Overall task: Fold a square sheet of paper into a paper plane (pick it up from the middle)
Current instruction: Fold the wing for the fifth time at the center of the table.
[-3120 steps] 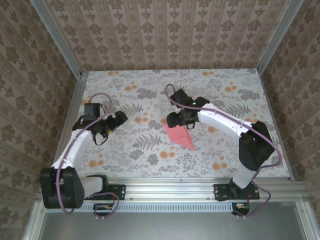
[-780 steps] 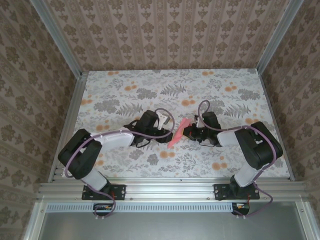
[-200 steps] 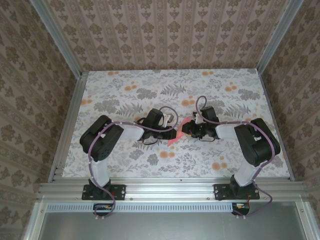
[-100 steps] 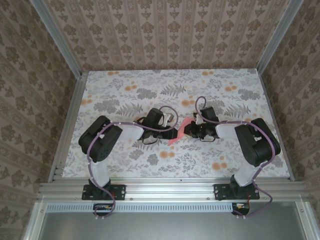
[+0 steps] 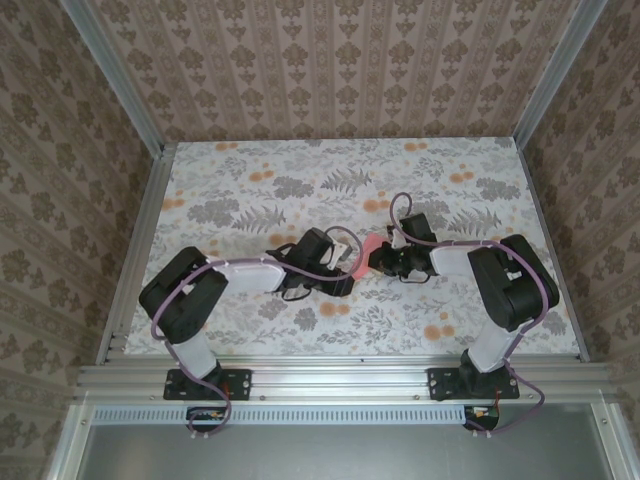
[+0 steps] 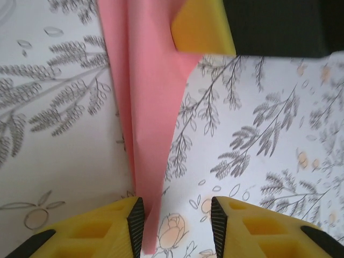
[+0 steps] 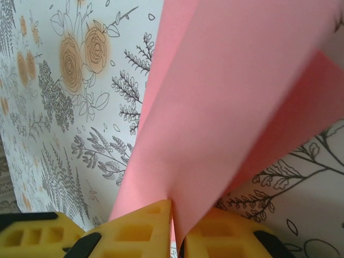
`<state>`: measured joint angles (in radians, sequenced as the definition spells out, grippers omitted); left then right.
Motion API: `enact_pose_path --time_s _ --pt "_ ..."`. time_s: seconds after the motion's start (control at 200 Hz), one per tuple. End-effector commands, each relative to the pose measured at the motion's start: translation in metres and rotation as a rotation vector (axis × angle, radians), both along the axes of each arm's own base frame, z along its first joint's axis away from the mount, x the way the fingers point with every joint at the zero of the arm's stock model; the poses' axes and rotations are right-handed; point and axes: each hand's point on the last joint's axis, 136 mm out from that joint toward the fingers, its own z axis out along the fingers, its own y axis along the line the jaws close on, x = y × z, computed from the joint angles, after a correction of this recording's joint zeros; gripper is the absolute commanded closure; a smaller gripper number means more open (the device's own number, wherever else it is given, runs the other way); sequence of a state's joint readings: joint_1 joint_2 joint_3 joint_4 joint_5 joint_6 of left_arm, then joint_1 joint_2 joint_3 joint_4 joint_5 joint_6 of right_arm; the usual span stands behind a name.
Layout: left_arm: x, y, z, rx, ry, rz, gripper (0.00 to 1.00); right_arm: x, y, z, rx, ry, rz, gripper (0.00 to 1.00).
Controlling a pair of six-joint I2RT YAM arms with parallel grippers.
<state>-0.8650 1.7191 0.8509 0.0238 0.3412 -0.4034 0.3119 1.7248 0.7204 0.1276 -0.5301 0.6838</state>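
The paper plane (image 5: 362,255) is already a narrow creased dart over the middle of the worktop (image 5: 300,170). The right hand (image 7: 174,226) is clamped on its centre fold. The left hand (image 6: 177,215) stands apart astride its pointed tip. Little folding appears left.

Pink-red paper plane (image 6: 145,107), narrow pointed dart, creased lengthwise, layers fanning apart, mid-scene
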Motion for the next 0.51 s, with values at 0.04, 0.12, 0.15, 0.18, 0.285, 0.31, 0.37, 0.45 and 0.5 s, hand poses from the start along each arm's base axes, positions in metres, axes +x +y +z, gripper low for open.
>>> enact_pose_path --time_s 0.04,0.12,0.15,0.18,0.285,0.31,0.37,0.45,0.5 --pt "0.0051 0.0127 -0.0075 0.091 -0.074 -0.010 0.64 0.0046 -0.0019 -0.0032 -0.012 0.017 -0.013 0.86" --pt "0.0058 0.0112 -0.0081 0.094 -0.079 -0.013 0.68 0.0046 -0.0015 -0.0029 -0.012 0.019 -0.011 0.86" --pt "0.0062 0.0112 -0.0086 0.096 -0.081 -0.013 0.68 0.0047 -0.0012 -0.0024 -0.012 0.018 -0.010 0.86" --pt "0.0054 0.0114 -0.0099 0.100 -0.081 -0.013 0.68 0.0049 -0.0019 -0.0026 -0.013 0.018 -0.012 0.86" --pt "0.0064 0.0108 -0.0106 0.112 -0.092 -0.016 0.71 0.0049 -0.0017 -0.0032 -0.014 0.021 -0.011 0.86" --pt "0.0069 0.0106 -0.0101 0.114 -0.096 -0.016 0.73 0.0051 -0.0018 -0.0031 -0.015 0.021 -0.012 0.86" --pt "0.0066 0.0100 -0.0107 0.121 -0.103 -0.022 0.74 0.0055 -0.0016 -0.0029 -0.014 0.021 -0.011 0.86" --pt "0.0053 0.0088 -0.0114 0.135 -0.111 -0.035 0.78 0.0054 -0.0015 -0.0035 -0.015 0.023 -0.011 0.86" --pt "0.0039 0.0077 -0.0127 0.147 -0.117 -0.047 0.80 0.0057 -0.0012 -0.0033 -0.015 0.022 -0.011 0.86"
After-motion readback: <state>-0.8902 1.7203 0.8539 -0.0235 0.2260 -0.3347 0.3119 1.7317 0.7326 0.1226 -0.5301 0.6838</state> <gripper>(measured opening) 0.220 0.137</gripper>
